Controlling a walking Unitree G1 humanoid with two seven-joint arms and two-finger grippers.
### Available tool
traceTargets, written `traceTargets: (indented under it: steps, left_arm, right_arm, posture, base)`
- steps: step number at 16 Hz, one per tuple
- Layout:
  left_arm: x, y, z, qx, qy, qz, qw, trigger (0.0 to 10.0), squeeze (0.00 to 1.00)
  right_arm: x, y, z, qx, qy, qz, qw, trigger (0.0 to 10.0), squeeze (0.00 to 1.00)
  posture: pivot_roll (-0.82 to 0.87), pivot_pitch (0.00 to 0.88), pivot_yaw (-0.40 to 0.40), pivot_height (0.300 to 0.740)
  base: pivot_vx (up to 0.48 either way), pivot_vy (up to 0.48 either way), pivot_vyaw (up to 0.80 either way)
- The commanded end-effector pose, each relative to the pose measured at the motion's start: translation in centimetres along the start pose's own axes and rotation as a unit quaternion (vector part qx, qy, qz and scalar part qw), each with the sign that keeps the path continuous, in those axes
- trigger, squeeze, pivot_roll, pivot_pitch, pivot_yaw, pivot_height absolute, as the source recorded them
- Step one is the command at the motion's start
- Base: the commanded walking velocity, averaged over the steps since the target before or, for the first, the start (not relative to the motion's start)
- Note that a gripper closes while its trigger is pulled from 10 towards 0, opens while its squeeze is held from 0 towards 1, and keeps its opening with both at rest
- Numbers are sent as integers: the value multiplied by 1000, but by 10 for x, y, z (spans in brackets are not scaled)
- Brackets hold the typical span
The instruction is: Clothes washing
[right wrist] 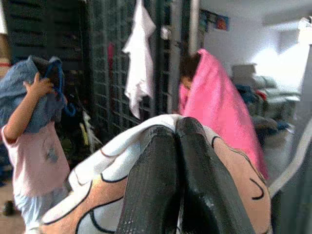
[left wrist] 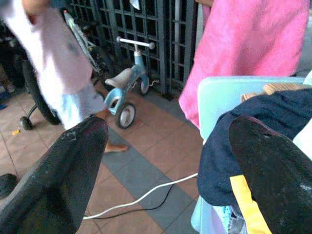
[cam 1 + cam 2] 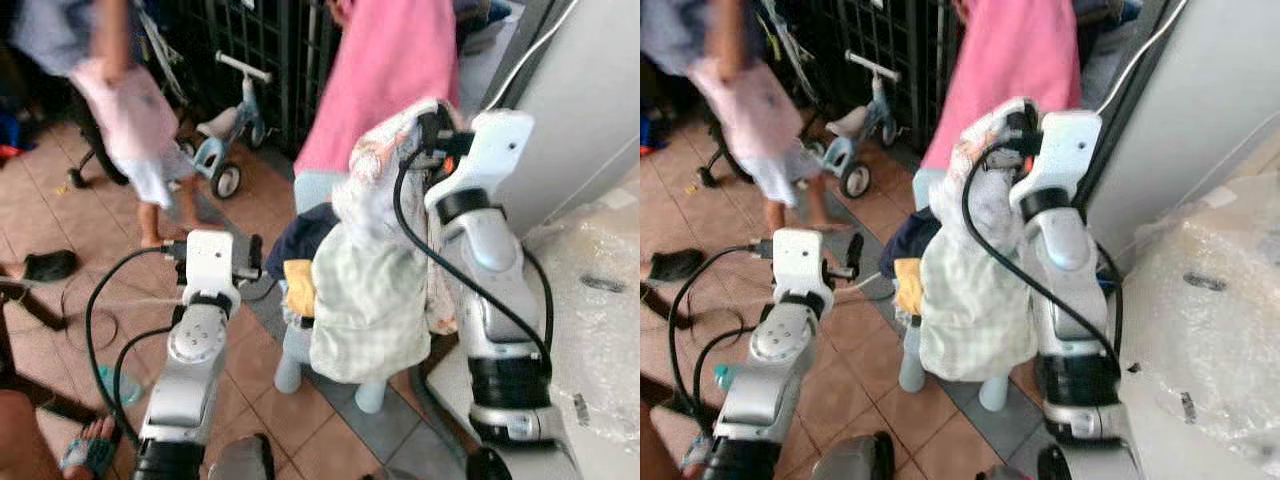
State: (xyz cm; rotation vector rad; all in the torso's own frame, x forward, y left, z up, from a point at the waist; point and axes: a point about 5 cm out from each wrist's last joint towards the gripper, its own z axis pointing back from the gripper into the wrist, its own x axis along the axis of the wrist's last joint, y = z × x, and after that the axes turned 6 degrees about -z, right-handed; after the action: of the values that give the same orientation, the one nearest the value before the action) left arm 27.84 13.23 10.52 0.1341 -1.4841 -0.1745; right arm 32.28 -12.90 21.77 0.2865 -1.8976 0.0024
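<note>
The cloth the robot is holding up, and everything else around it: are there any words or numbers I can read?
None can be read.
Cloth in the right tool: drawn outlines, no letters.
Bubble wrap: dark marks, too blurred.
Wall picture: too small.

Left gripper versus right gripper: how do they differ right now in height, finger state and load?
Height: the right gripper is raised high, while the left gripper sits lower, beside the clothes pile on the pale blue stool.
Fingers: the right is shut; the left is spread wide.
Load: the right holds a pale printed garment hanging down; the left holds nothing.
Both have black fingers.
</note>
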Motion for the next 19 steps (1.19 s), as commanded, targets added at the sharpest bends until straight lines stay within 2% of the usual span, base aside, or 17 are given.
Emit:
traceTargets:
  steps: [1,6,11,13,19]
  left_arm:
    - [-2,-4,1,-5,0,0,1000,10000,0]
    - [-3,-2,1,-4,-2,2,1000,10000,0]
    - [-3,-2,0,-5,-4,3,1000,10000,0]
    - [-3,-2,0,-3,-7,2,1000,10000,0]
    - [-1,5,3,7,-17,17,1000,10000,0]
  right_arm:
    - [0,-8,4,-19,5,2,1000,10000,0]
    - [0,-4,6,-13,12,13,1000,10000,0]
    - [-1,-9,7,-17,14,21,1000,10000,0]
    - [-2,-8,9,-15,15,23,1000,10000,0]
    - [-13,-6,17,4,40,26,999,10000,0]
  posture:
    - [-41,0,-4,740]
    - [-36,0,-5,740]
    - [-41,0,-2,740]
    - [-42,0,-1,740]
    - [-34,0,-4,740]
  base:
    - [0,0,-719]
    - [0,-361,-758]
    - [0,-392,-713]
    - [0,-334,-209]
    - [0,0,0]
